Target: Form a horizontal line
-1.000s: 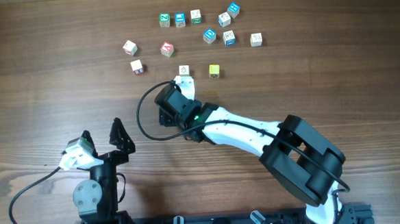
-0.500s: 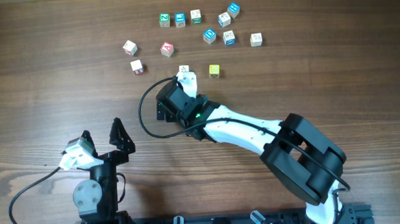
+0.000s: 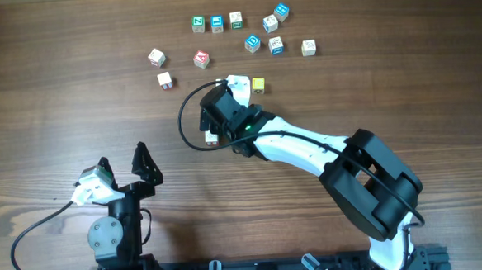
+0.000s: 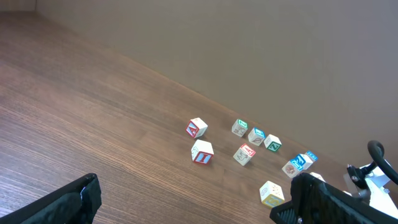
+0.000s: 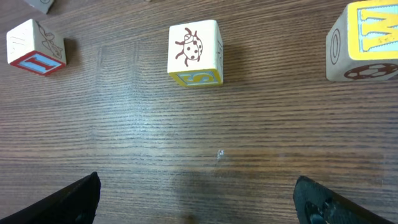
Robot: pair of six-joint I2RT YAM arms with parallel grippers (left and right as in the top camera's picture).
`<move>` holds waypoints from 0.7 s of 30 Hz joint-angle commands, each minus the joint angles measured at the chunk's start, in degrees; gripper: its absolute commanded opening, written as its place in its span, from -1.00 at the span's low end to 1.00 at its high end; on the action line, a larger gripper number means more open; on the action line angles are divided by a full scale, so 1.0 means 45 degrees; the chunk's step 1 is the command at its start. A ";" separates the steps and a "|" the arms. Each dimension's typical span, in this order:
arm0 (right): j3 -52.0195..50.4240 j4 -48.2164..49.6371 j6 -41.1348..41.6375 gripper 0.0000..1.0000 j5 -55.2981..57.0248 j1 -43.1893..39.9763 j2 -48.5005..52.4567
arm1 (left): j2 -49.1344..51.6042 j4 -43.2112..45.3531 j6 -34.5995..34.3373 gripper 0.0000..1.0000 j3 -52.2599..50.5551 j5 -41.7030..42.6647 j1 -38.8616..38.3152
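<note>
A cream cube (image 5: pixel 194 43) with a ladybird drawn on its top face lies on the wooden table (image 3: pixel 57 95). It is straight ahead of the right gripper (image 5: pixel 198 182), centred between the two fingers and clear of both. One yellow cube (image 3: pixel 258 85) lies just to the right of that gripper, level with the cream cube and apart from it. These two cubes make up the whole row. From above, the gripper covers the cream cube, so only the yellow one shows there. The right gripper's jaws are spread wide and hold nothing.

To this gripper's left, roughly level with the row but well apart from it, lies one white cube with red marks (image 3: pixel 165 80). Ahead of the gripper and to its left lie two more, a cream-faced cube (image 3: pixel 156 57) and a red-faced cube (image 3: pixel 201 60), near each other but not touching. Farther ahead sits a loose cluster of eight cubes (image 3: pixel 270 23), with blue, green and white faces. Three of them stand side by side on the cluster's left, and five are scattered to the right. Counting all views, there are fourteen cubes.

The left gripper (image 3: pixel 123 162) sits well behind the right gripper and to its left, near the table's front edge. Its jaws are also spread wide and grip nothing. Every cube but one lies well ahead of it and towards its right.
</note>
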 commanded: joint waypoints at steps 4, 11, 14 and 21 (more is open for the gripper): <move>0.0131 0.0442 -0.0107 0.89 0.0321 -0.0335 0.0257 | -0.0058 -0.0039 0.0291 1.00 -0.0039 -0.0073 0.0029; 0.0131 -0.0117 -0.2341 -0.92 0.1613 -0.0364 -0.1452 | -0.0058 -0.0039 0.0291 1.00 -0.0039 -0.0073 0.0029; 0.0131 -0.0651 -0.3857 -0.91 0.2317 -0.0457 -0.2220 | -0.0058 -0.0039 0.0291 1.00 -0.0039 -0.0073 0.0029; 0.0126 -0.2409 -0.3847 -0.91 0.1098 -0.1700 -0.2229 | -0.0058 -0.0039 0.0291 1.00 -0.0039 -0.0073 0.0029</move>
